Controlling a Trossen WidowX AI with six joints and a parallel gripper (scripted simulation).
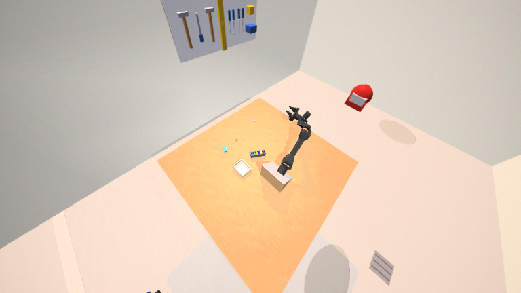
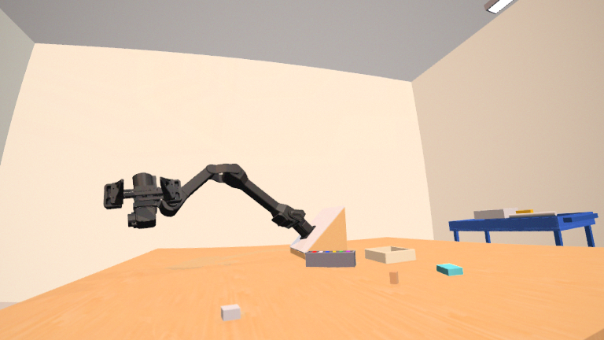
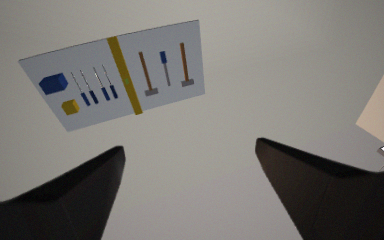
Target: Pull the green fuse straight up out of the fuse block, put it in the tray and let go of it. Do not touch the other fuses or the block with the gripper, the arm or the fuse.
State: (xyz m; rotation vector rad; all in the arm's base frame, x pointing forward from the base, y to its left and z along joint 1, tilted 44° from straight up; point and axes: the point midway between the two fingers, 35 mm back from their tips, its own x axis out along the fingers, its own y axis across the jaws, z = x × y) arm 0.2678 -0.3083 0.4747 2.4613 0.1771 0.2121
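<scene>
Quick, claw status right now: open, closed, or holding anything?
Claw: open wide, holding nothing, raised in the air away from the fuse block and aimed at the wall tool board.

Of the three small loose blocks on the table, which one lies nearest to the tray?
The cyan block; the orange-tan and white blocks lie farther off.

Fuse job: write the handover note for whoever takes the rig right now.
Gripper: open, empty, raised high and away from the parts; the wrist view shows only the wall tool board.
Fuse block: on the table by the arm's base, fuses seated in a row; the green fuse is too small to single out.
Tray: beside the block, nothing visible inside.
Done: nothing.
Left: approach, pull the fuse up, place, release.
</scene>
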